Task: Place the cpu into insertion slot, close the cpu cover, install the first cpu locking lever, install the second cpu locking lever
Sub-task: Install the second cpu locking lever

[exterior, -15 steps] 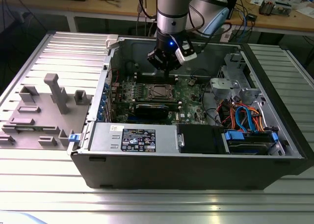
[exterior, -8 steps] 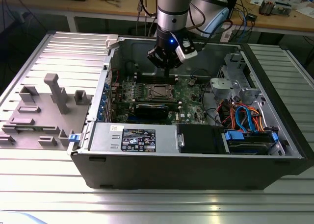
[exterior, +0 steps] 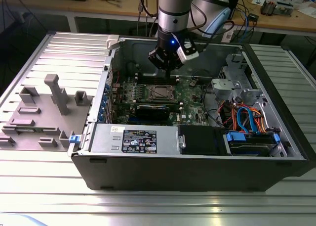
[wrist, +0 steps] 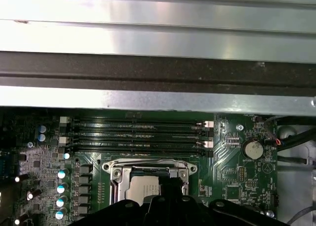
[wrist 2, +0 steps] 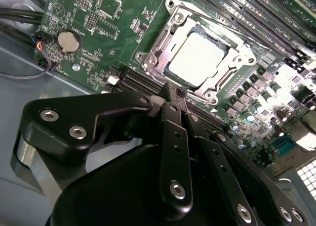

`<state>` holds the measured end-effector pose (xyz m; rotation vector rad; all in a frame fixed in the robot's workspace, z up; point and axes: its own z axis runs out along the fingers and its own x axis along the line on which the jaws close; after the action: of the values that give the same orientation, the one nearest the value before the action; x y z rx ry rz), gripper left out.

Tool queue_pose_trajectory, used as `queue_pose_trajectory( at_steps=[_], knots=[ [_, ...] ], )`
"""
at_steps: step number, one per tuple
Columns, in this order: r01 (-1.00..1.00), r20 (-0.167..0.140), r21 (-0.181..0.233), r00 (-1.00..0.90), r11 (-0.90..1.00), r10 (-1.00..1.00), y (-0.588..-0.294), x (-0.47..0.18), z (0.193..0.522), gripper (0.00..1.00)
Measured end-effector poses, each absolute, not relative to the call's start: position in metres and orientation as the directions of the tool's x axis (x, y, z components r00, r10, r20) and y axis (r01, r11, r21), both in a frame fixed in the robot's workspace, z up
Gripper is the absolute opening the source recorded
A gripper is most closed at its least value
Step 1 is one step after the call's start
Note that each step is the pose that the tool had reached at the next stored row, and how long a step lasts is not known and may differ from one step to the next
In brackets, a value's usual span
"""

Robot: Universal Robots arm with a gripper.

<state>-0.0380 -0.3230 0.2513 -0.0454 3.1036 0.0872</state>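
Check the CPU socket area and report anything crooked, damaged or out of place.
Nothing stands out. The cpu lies flat and square in the insertion slot, with the cpu cover down around it. The gripper hangs just off the socket's edge, and the motherboard around it looks undamaged.

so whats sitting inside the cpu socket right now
The cpu lies flat in the insertion slot, its silver top showing through the cpu cover closed around it. The pins underneath are hidden by the chip. The gripper hangs at the socket's edge, fingers together.
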Motion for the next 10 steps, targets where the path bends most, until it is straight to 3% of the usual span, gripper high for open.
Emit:
queue_pose_trajectory(
  at_steps=[10],
  knots=[
    [-0.030,-0.037,0.055,-0.999,0.998,-0.028,-0.3316,-0.0380,0.2489,0.11]
  ],
)
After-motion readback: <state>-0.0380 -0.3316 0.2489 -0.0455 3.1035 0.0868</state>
